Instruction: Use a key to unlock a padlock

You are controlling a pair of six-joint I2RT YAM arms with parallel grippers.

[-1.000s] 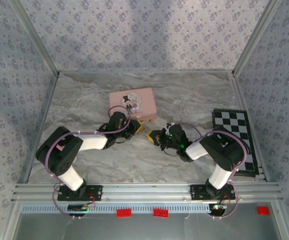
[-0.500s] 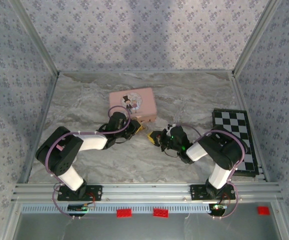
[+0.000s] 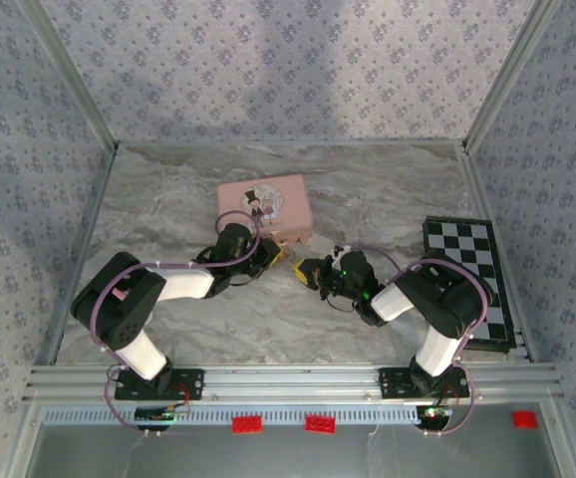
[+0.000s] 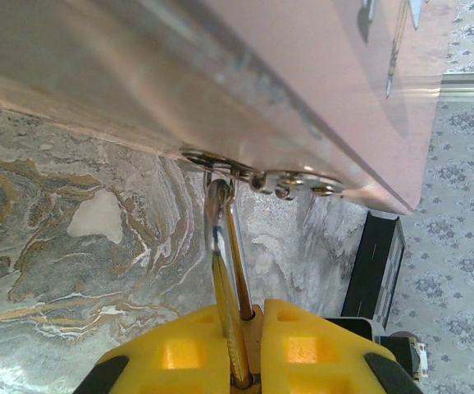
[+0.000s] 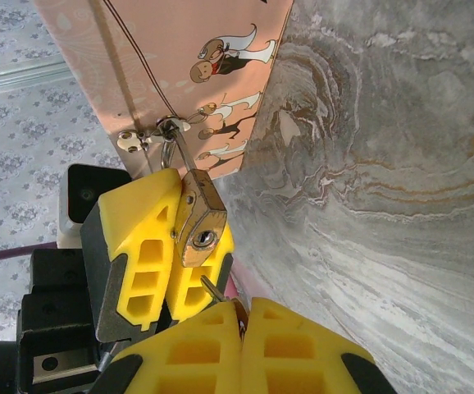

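Our L pincer point(image 4: 253, 332) grips the padlock point(image 5: 198, 215); our R pincer point(image 5: 241, 316), clenched on the key point(image 5: 214, 289), has the keyhole point(image 5: 207, 239) just ahead, off the key axis.

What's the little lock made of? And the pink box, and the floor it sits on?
The padlock body looks like brass: dull yellow-gold metal. Its shackle is shiny silvery metal, probably steel. The pink box seems to be painted tin, smooth with a soft sheen and printed cartoons. The table looks like marble, grey with tan veins, though it could be a printed sheet.
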